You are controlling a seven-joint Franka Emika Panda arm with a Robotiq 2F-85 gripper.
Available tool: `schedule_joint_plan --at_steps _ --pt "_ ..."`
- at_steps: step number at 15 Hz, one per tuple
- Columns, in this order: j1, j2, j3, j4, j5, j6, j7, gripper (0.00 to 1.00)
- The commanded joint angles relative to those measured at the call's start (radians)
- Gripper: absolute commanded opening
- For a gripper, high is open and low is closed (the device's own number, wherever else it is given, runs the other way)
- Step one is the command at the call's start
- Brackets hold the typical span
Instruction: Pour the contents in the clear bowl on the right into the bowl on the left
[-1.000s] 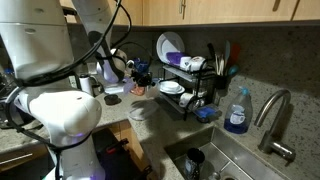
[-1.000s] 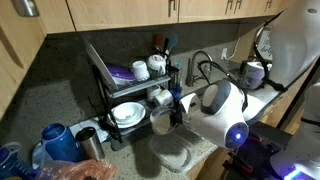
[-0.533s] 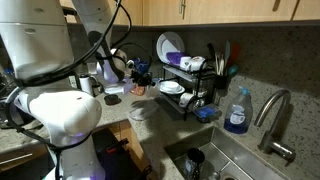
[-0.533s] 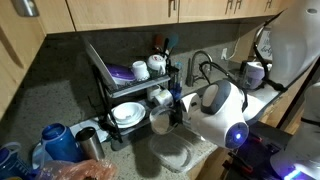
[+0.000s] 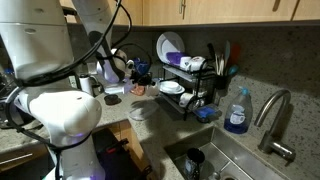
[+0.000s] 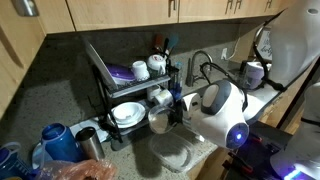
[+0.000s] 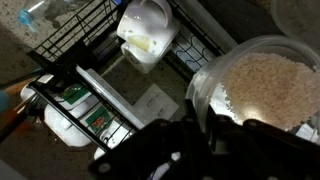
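Biggest worry is right at the gripper (image 7: 195, 128). It's squeezed nearly shut and, from the wrist view, looks pinched onto just the rim of the clear bowl (image 7: 205, 95), on the side facing the dish rack (image 7: 60, 45). A one-sided rim pinch on smooth plastic can let the bowl swing or slip once the wrist rolls. If that happens, the whole load drops at once instead of pouring.

The contents (image 7: 265, 85) are the next risk. It's a pale whitish, fine-grained heap, with single bits visible at the edges, and it covers the bottom of the clear bowl. Stuff like that tends to hang on and then slide in a rush, so a fast tilt could throw it past the target.

Further out, the receiving bowl on the counter (image 5: 139, 113) sits just in front of the dish rack, lower than the held bowl. I can't tell whether the lip is lined up over it. If it's off, the grains go on the counter or into the rack.

Furthest out, a white dish (image 7: 148, 35) sits at the rack, close to the held bowl. A wide swing of the wrist could knock it or snag the wires.
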Motion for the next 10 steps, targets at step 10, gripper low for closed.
schedule_joint_plan --at_steps 10 --pt "0.007 -0.035 -0.004 -0.022 -0.054 -0.027 0.107 0.03"
